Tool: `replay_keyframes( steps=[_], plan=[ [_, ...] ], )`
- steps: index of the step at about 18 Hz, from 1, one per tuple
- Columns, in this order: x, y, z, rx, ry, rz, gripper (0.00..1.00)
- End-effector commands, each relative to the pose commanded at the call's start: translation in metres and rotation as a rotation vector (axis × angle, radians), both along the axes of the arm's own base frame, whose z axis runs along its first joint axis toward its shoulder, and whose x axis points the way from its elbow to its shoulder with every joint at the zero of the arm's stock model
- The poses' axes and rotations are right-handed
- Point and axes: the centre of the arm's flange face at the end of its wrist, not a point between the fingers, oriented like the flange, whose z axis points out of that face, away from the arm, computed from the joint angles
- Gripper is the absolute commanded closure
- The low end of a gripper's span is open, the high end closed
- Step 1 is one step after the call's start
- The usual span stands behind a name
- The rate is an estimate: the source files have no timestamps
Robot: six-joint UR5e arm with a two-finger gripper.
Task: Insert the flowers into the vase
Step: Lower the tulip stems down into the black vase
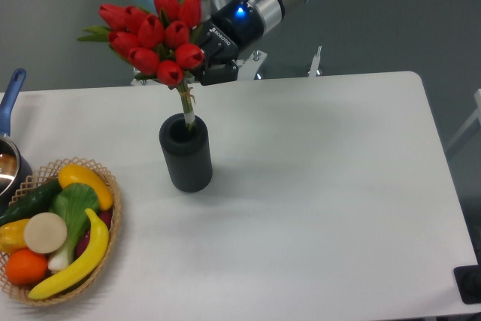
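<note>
White lettering on hand, reads ROBOTIQ

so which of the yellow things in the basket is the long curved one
The banana, lying along the right side of the wicker basket. The other yellow piece at the top is shorter and plumper, and another at the left edge is mostly hidden.
</note>
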Motion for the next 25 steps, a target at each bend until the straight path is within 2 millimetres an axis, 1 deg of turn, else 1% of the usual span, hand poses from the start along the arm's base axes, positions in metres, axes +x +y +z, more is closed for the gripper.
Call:
replay_keyframes(
  steps=[3, 5, 9, 13, 18, 21, 22, 24, 25],
  plan=[
    [0.001, 0.003, -0.007, -0.004, -0.005, -0.008, 0.92],
    [0.001, 0.008, -0.015, -0.002, -0.001, -0.02, 0.92],
    [0.002, 0.018, -0.042, -0.004, 0.018, -0.047, 0.91],
    [0.008, 0.017, -0.077, -0.001, 0.035, -0.052, 0.89],
    [-0.005, 0.022, -0.11, -0.053, -0.003, -0.052, 0.87],
    [-0.006, 0.022, -0.121, -0.075, 0.013, -0.053, 0.86],
    [-0.005, 0.021, -0.126, -0.087, 0.018, -0.054, 0.85],
    [-0.005, 0.019, -0.131, -0.106, 0.032, -0.052, 0.79],
    [-0.006, 0.018, -0.132, -0.107, 0.031, -0.051, 0.73]
  ],
)
